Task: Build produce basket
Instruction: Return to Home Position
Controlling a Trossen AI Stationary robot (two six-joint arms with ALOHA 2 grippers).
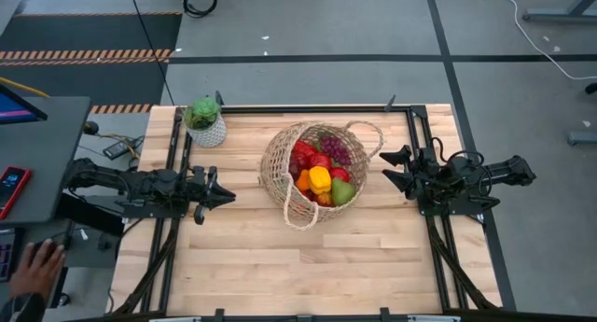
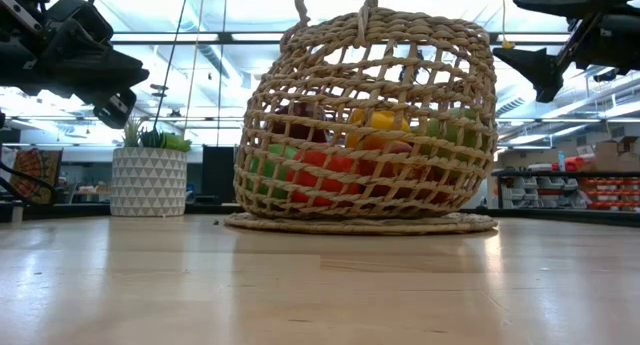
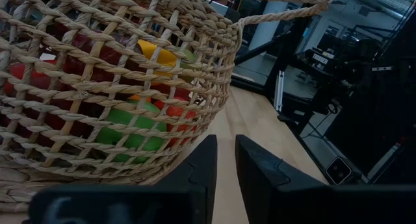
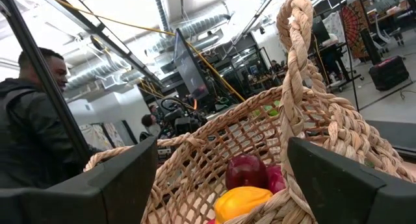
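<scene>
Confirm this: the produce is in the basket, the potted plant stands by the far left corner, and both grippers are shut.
Not quite. Only the left gripper is shut; the right gripper is open, as the high view shows. The produce is in the basket, potted plant as stated.

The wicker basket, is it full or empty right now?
Full. The basket holds a heap of produce in the high view: yellow pepper, red pieces, grapes, a green fruit. Both grippers are clear of it.
</scene>
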